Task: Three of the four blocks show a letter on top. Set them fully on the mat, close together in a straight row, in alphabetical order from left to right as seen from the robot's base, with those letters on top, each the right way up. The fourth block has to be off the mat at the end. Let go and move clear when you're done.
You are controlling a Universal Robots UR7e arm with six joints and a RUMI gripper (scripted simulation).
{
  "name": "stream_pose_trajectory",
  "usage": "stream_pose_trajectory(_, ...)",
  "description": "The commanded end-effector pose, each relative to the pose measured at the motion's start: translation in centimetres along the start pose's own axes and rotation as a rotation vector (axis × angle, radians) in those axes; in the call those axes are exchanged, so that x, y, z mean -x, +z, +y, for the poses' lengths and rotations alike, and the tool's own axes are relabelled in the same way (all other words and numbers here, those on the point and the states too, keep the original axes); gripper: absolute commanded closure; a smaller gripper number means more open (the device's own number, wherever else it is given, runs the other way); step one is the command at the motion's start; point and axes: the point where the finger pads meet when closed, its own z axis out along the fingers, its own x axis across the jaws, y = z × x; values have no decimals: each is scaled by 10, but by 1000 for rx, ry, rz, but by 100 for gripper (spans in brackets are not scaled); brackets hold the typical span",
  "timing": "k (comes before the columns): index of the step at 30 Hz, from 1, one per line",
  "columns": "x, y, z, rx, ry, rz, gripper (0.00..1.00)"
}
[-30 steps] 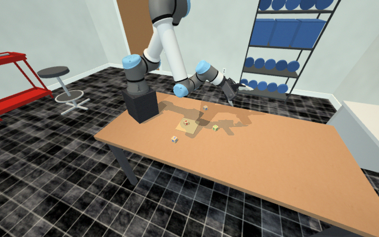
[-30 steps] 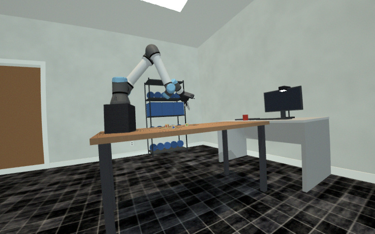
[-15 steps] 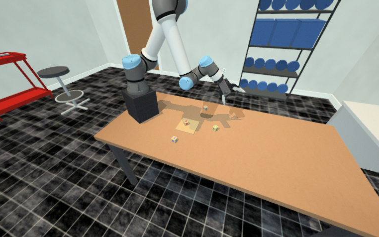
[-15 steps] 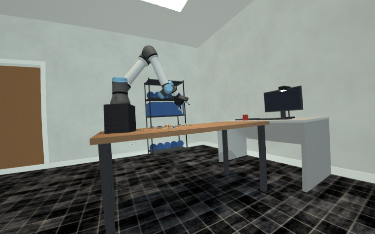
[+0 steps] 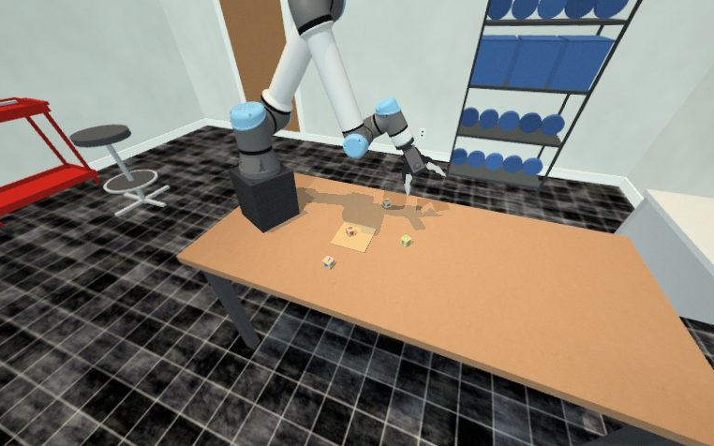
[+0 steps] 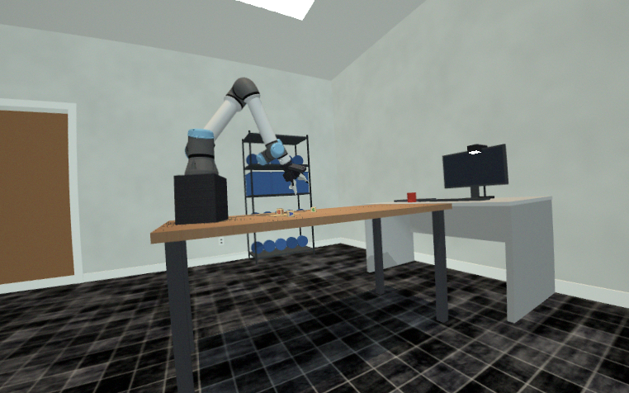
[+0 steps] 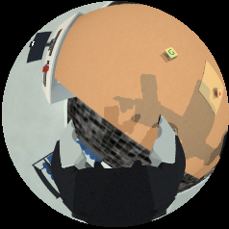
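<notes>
Our gripper point(image 5: 423, 181) point(image 6: 300, 185) point(image 7: 116, 117), jaws apart, hangs above the worktop's point(image 5: 487, 277) point(image 6: 356, 213) point(image 7: 111, 63) far long edge, near the blue-marked block point(image 5: 386, 203).

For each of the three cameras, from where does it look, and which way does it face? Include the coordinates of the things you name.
Top: above and beside the table point(image 5: 459, 288) point(image 6: 356, 213) point(image 7: 111, 43), facing down across it; nearly the whole arm shows.
Exterior: low beside the table, facing roughly level; arm and gripper point(image 5: 423, 180) point(image 6: 300, 187) point(image 7: 116, 117) show.
Wrist: on the arm's end, facing past the open jaws.
Top and exterior share the shelf rack point(image 5: 549, 88) point(image 6: 277, 138).
</notes>
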Motion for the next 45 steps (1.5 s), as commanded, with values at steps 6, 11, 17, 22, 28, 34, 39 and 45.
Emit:
stream_pose_trajectory(6,-46,-12,38,-84,-115,162,0)
stream_pose_trajectory(11,-61,-19,50,-116,-168,210,0)
stream_pose_trajectory(17,-79,-31,62,-157,-237,266,0)
stream_pose_trajectory(22,-90,-39,69,-186,-285,300,0)
stream_pose_trajectory(28,-106,-55,79,-236,-366,350,0)
stream_pose_trajectory(34,-117,-68,85,-278,-434,386,0)
stream_pose_trajectory(39,-119,-71,86,-286,-448,393,0)
stream_pose_trajectory(45,-118,-72,87,-291,-454,394,0)
